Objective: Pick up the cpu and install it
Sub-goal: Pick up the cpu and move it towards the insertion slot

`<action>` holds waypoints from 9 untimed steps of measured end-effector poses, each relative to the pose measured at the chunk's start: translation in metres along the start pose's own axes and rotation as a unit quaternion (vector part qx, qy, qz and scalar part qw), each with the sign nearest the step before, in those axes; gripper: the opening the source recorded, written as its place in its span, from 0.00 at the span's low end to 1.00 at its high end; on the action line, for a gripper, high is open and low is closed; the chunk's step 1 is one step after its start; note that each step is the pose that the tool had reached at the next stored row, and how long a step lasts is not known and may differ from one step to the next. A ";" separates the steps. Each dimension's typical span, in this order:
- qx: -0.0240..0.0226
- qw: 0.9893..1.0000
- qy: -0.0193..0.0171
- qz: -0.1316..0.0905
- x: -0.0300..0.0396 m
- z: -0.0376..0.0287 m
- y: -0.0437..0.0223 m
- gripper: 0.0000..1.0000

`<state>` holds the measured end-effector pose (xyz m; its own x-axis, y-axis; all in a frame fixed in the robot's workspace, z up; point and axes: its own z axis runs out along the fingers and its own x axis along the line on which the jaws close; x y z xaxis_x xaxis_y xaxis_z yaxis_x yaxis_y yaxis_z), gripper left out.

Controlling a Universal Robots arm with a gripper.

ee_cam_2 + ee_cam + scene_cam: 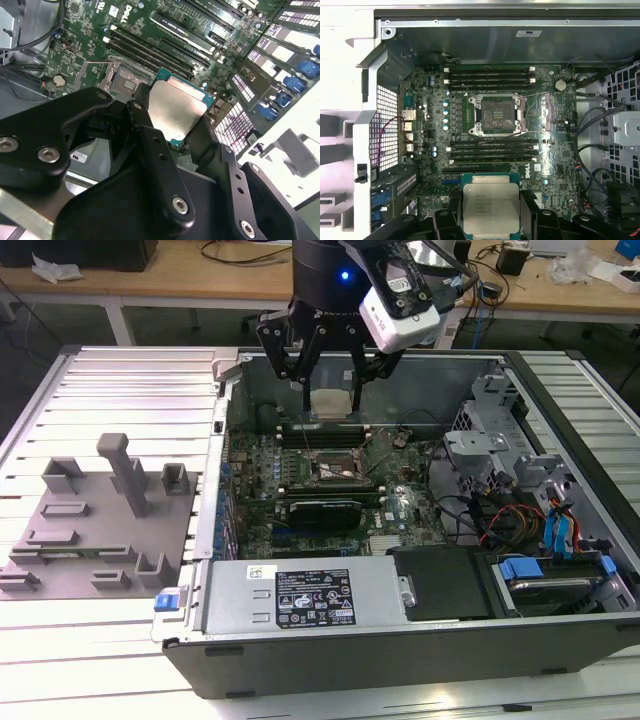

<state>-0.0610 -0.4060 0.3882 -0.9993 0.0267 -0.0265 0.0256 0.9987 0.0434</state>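
The gripper (pixel 332 398) is hanging in the upper centre of the exterior view, its fingers (pixel 357 390) clamping the cpu (pixel 332 406) by two opposite edges. The cpu is hovering flat, silvery top up, over the motherboard (pixel 405 505) inside the open computer case (pixel 300 670). It is sitting apart from the open CPU socket (pixel 335 472), which is just below it in the frame.

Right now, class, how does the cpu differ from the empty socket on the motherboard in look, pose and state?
The cpu has a smooth silvery top; the socket is a dark recess in a metal frame. The cpu is clamped in the gripper above the motherboard; the socket sits fixed on it. The cpu is not seated; the socket lies open and empty. Both are roughly square.
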 end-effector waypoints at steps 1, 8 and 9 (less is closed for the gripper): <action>0.000 1.000 0.000 0.000 0.0000 0.0010 0.0000 0.55; 0.000 1.000 0.002 0.000 0.0004 0.0184 -0.0002 0.55; 0.000 1.000 0.003 0.000 0.0003 0.0214 0.0003 0.55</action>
<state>-0.0607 -0.4048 0.3668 -0.9994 0.0267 -0.0209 0.0258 0.9988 0.0428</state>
